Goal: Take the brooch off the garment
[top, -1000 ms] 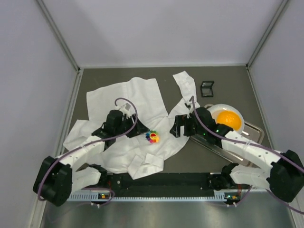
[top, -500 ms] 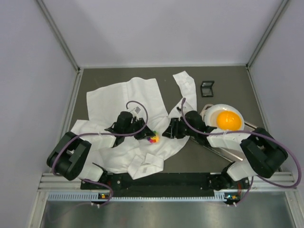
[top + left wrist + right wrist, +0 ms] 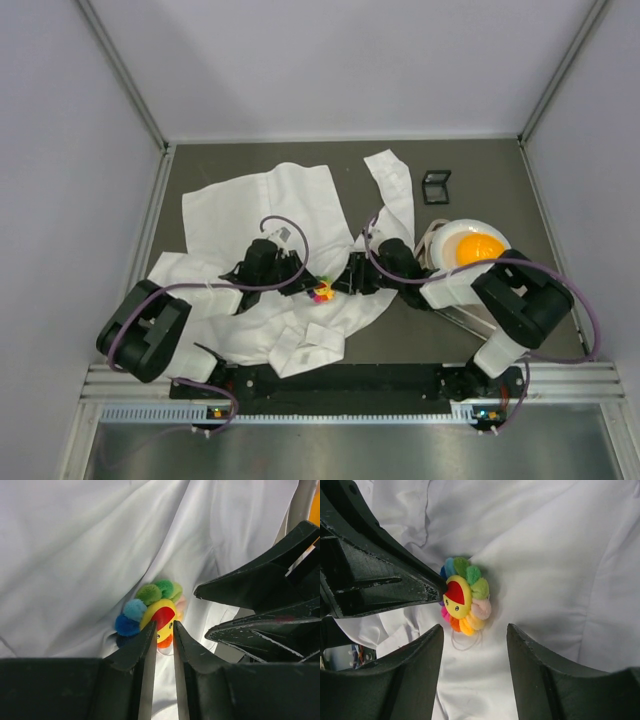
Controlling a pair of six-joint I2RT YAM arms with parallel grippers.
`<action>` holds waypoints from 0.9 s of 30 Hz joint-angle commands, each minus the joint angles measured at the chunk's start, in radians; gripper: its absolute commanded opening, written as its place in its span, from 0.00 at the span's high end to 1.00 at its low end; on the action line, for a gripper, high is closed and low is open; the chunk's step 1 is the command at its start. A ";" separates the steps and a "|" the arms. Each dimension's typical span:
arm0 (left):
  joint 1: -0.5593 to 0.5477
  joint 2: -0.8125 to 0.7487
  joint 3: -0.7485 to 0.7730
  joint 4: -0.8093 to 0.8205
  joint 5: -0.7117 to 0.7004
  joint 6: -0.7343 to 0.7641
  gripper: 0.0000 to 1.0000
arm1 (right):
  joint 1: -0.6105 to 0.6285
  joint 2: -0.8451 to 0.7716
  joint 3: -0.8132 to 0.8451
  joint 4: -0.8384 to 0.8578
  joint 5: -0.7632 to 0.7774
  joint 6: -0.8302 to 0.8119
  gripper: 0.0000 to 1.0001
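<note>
The left gripper [image 3: 161, 625], pinched nearly shut, noses the brooch [image 3: 152, 611] at its left side, hold unclear, while the right gripper [image 3: 475, 636] hangs half-open and empty opposite.

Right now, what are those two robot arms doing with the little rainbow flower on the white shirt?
They are working to take the flower brooch off the white shirt, which lies spread on the table. The left tool is pinched nearly shut on the brooch's edge. The right tool faces it from the other side, open, with the brooch just ahead of it. The brooch sits on the cloth, not yet off.
</note>
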 commanded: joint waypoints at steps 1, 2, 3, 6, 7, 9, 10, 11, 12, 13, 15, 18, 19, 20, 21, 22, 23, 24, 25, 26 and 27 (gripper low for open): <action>0.001 -0.043 -0.038 0.016 -0.062 0.008 0.75 | 0.024 0.041 0.014 0.103 -0.012 0.005 0.45; 0.001 -0.048 -0.038 0.011 -0.071 0.007 0.74 | 0.024 0.052 0.016 0.108 -0.009 0.007 0.45; 0.001 -0.048 -0.040 0.010 -0.072 0.005 0.74 | 0.024 0.057 0.016 0.111 -0.011 0.011 0.45; 0.001 -0.046 -0.043 0.004 -0.082 0.001 0.74 | 0.024 0.070 0.020 0.122 -0.020 0.010 0.45; 0.003 -0.046 -0.043 0.005 -0.082 0.001 0.74 | 0.026 0.075 0.023 0.125 -0.023 0.010 0.44; 0.001 -0.051 -0.046 0.005 -0.085 0.002 0.74 | 0.027 0.099 0.029 0.143 -0.040 0.017 0.44; 0.001 -0.053 -0.046 0.005 -0.086 0.002 0.73 | 0.029 0.110 0.033 0.157 -0.050 0.022 0.44; 0.001 -0.060 -0.045 0.004 -0.088 0.004 0.73 | 0.032 0.122 0.037 0.181 -0.072 0.026 0.44; 0.001 -0.065 -0.045 0.004 -0.086 0.005 0.72 | 0.033 0.145 0.039 0.194 -0.080 0.037 0.44; 0.001 -0.074 -0.045 0.002 -0.082 0.005 0.71 | 0.035 0.158 0.040 0.206 -0.087 0.043 0.44; 0.001 -0.117 -0.046 -0.012 -0.072 0.008 0.66 | 0.036 0.167 0.034 0.255 -0.113 0.062 0.44; -0.003 -0.216 -0.037 -0.093 -0.080 0.041 0.57 | 0.041 0.163 0.016 0.287 -0.126 0.074 0.44; -0.002 -0.246 -0.029 -0.132 -0.091 0.057 0.49 | 0.041 0.155 0.013 0.292 -0.129 0.077 0.44; -0.005 -0.291 -0.003 -0.171 -0.098 0.095 0.46 | 0.041 0.150 0.007 0.297 -0.130 0.079 0.44; -0.005 -0.310 0.017 -0.276 -0.106 0.116 0.46 | 0.044 0.147 0.003 0.303 -0.136 0.091 0.44; -0.006 -0.319 0.038 -0.333 -0.135 0.133 0.46 | 0.046 0.146 -0.001 0.330 -0.152 0.099 0.44; -0.008 -0.333 0.058 -0.384 -0.143 0.163 0.48 | 0.046 0.141 -0.010 0.352 -0.159 0.108 0.44; -0.009 -0.335 0.095 -0.463 -0.147 0.177 0.52 | 0.046 0.141 -0.015 0.375 -0.167 0.134 0.45; -0.009 -0.335 0.110 -0.493 -0.148 0.189 0.55 | 0.046 0.141 -0.018 0.414 -0.173 0.145 0.45; -0.009 -0.330 0.124 -0.524 -0.141 0.211 0.58 | 0.046 0.144 -0.023 0.430 -0.188 0.154 0.45; -0.011 -0.330 0.144 -0.544 -0.143 0.217 0.59 | 0.044 0.144 -0.024 0.444 -0.193 0.172 0.45</action>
